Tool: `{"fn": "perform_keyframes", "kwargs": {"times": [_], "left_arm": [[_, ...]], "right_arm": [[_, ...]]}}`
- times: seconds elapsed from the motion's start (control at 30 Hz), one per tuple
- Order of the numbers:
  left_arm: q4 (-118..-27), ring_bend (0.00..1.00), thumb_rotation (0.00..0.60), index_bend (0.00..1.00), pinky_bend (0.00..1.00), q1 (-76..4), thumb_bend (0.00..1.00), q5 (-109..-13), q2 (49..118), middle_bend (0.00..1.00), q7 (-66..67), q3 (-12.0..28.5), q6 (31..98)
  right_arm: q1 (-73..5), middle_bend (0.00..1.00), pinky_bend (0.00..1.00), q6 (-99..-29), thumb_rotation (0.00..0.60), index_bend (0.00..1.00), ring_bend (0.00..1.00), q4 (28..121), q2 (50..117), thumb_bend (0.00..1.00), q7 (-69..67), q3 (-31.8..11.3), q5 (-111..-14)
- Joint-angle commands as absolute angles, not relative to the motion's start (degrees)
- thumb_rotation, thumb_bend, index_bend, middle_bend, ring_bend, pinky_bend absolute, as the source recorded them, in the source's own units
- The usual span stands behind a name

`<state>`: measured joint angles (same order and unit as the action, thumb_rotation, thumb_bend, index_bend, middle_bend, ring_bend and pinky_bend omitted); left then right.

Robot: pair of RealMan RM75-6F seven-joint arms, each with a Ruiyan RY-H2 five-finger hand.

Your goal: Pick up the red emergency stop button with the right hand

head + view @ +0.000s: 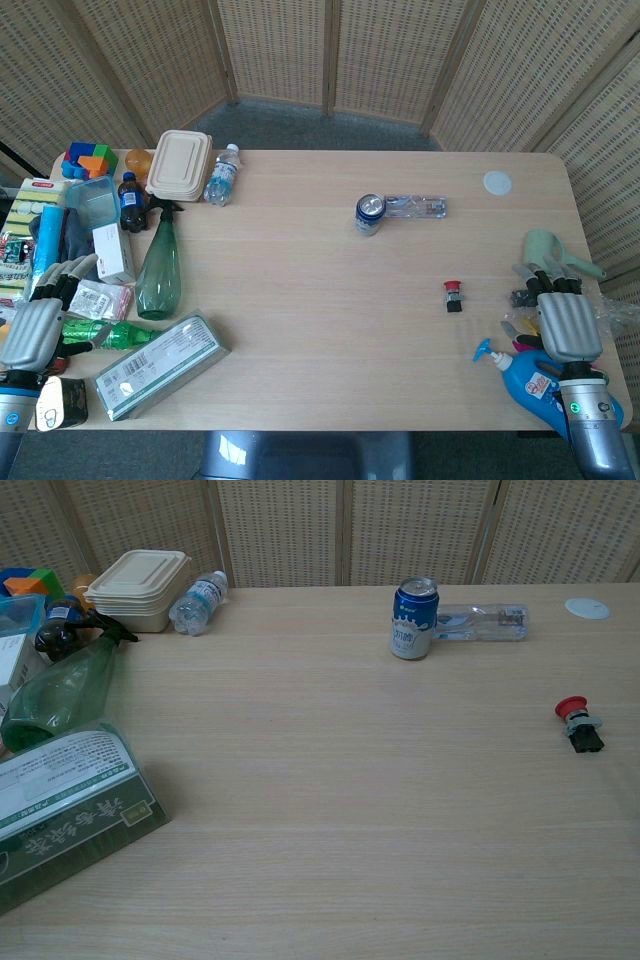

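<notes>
The red emergency stop button (453,295) lies on the table right of centre, red cap toward the back and black body toward me; the chest view shows the button (579,723) at the right. My right hand (559,313) is held above the table's right edge, a short way right of the button, fingers extended and apart, holding nothing. My left hand (38,318) hovers at the left edge above clutter, fingers apart and holding nothing. Neither hand appears in the chest view.
A blue can (369,213) and a clear lying bottle (415,206) sit behind the button. A blue pump bottle (525,378) and small items lie under my right hand. A green spray bottle (159,265), a green box (160,364) and containers crowd the left.
</notes>
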<state>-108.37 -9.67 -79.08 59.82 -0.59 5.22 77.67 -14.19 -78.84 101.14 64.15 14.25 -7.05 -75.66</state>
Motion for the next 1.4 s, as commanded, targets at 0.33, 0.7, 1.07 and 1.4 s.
{"fn": "perform_keyframes", "kwargs": {"times": [0.33,0.7,1.07,1.4], "left_arm": [[-108.24,0.0,0.6,0.0,0.0,-9.59,0.3,-81.22,58.93,0.0,-1.89,4.74,78.58],[-107.42,0.0,0.6,0.0,0.0,-10.19,0.3,-81.84,59.38,0.0,-2.99,4.3,77.68],[-106.91,0.0,0.6,0.0,0.0,-10.04,0.3,-82.2,58.97,0.0,-3.89,3.94,78.01],[-106.83,0.0,0.6,0.0,0.0,-10.28,0.3,-82.71,59.23,0.0,-3.93,3.71,77.9]], "right_arm": [[-14.67,0.19,0.0,-77.46,0.555,0.17,0.0,102.09,63.64,0.2,14.11,-6.65,-77.29],[-21.92,0.24,0.0,-57.29,0.212,0.15,0.01,106.06,56.73,0.19,22.61,-4.24,-64.45],[-26.66,0.04,0.0,-51.6,0.07,0.29,0.0,101.69,62.23,0.13,26.17,-2.51,-60.8],[-27.79,0.0,0.0,-51.46,0.018,0.32,0.0,97.47,66.31,0.12,25.19,-1.59,-61.67]]}}
